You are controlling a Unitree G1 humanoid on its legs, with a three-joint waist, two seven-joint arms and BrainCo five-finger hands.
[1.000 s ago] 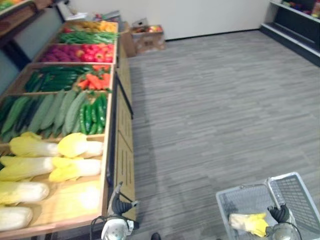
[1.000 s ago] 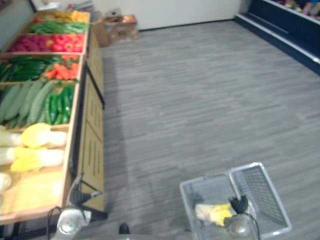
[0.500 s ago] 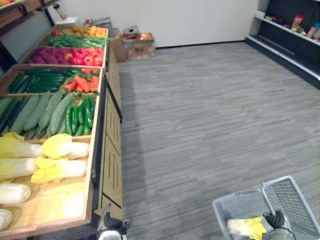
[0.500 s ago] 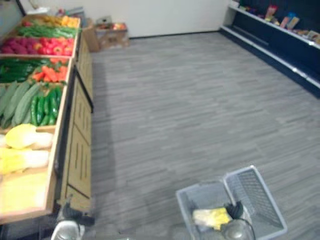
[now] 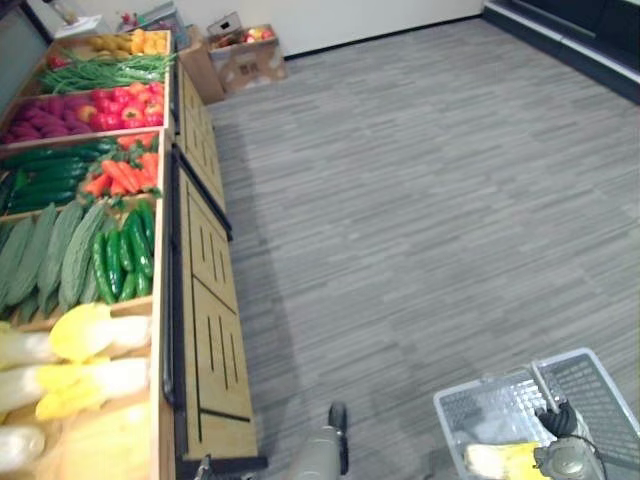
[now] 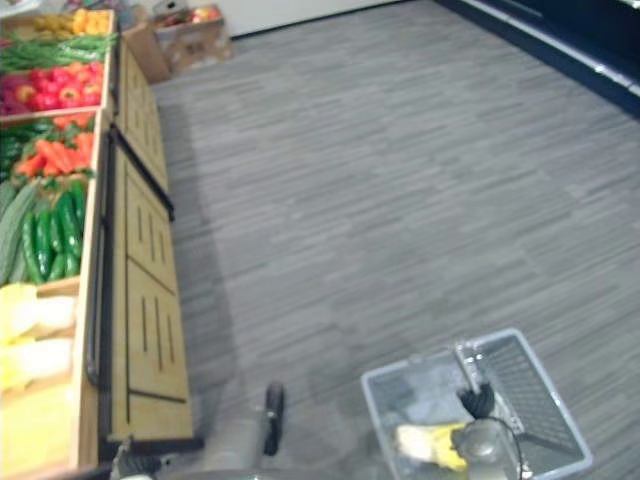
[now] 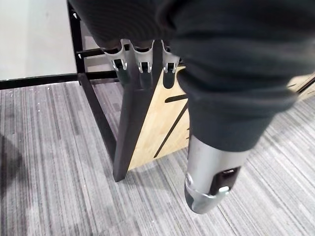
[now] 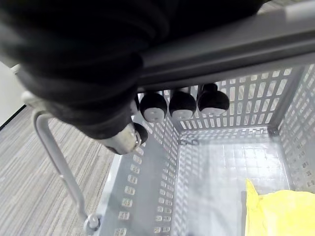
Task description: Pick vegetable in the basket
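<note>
Yellow cabbage (image 5: 500, 461) lies flat along the grey basket's (image 8: 231, 103) near edge, its leafy end toward the right hand (image 5: 560, 420), whose fingers (image 8: 182, 104) curl round the handle (image 8: 236, 46). The left hand (image 7: 140, 61) has its fingers hanging straight.

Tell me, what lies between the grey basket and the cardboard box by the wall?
Nothing but bare grey striped floor runs from the basket to the cardboard box, seen in the left eye view.

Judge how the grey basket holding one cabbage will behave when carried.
The basket probably stays stiff: its perforated walls look like rigid plastic. It may tilt, since the cabbage lies off-centre. Hung from the right hand, curled round its handle, it could swing.
</note>
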